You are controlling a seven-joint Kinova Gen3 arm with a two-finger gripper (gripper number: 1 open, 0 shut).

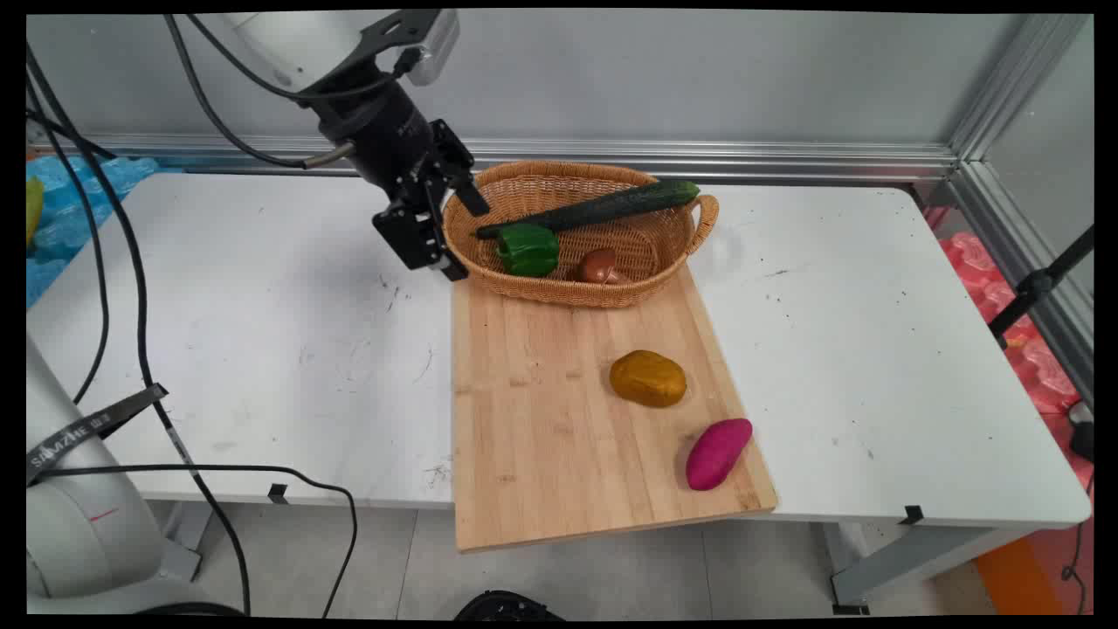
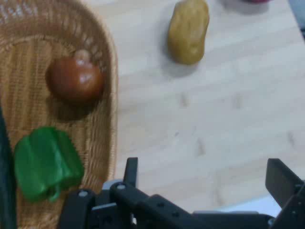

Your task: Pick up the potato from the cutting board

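Cucumber [image 2: 4, 157] cut by left edge; purple vegetable [image 2: 252, 1] cut by top.

The arm [image 1: 288, 39] is glossy white with rounded links, and ends in a matte black cylindrical wrist [image 1: 384, 140] bearing faint pale lettering. A grey, boxy camera housing [image 1: 432, 44] sits on a black bracket above the wrist. The gripper [image 1: 447, 231] is black, with angular linkage bars and two flat, blocky fingers [image 2: 281, 179]; small silvery pivot pins [image 2: 84, 193] show in its linkage. Thin black cables [image 1: 131, 262] loop down from the arm.
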